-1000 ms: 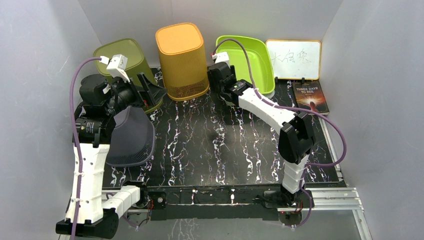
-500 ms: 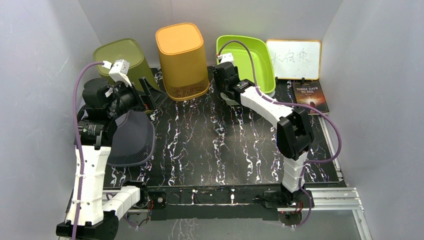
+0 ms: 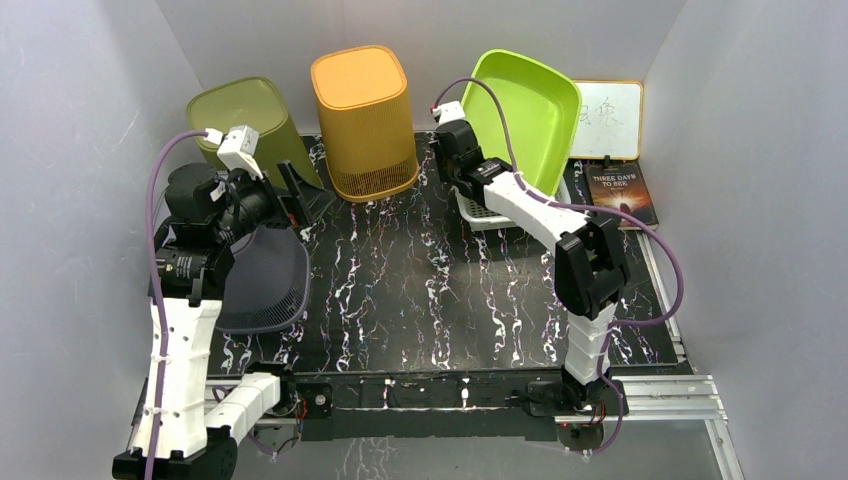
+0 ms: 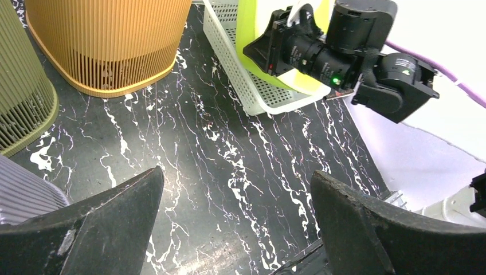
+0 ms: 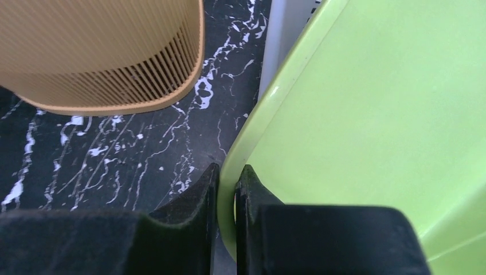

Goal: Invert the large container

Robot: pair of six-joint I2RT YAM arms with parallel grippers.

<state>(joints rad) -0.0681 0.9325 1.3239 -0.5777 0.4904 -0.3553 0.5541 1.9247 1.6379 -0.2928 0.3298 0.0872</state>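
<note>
Jaws of the right gripper [image 5: 228,177] are clamped on the rim of the large green container [image 3: 530,100], which stands tipped up steeply at the far right of the desk [image 3: 400,290], open face toward the arms, while the left gripper [image 4: 236,175] gapes empty, well apart.

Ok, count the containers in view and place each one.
5: olive bin back left, orange bin back centre, grey bin front left, lime tub tilted up back right, white basket beneath it. More could hide behind the tub.
</note>
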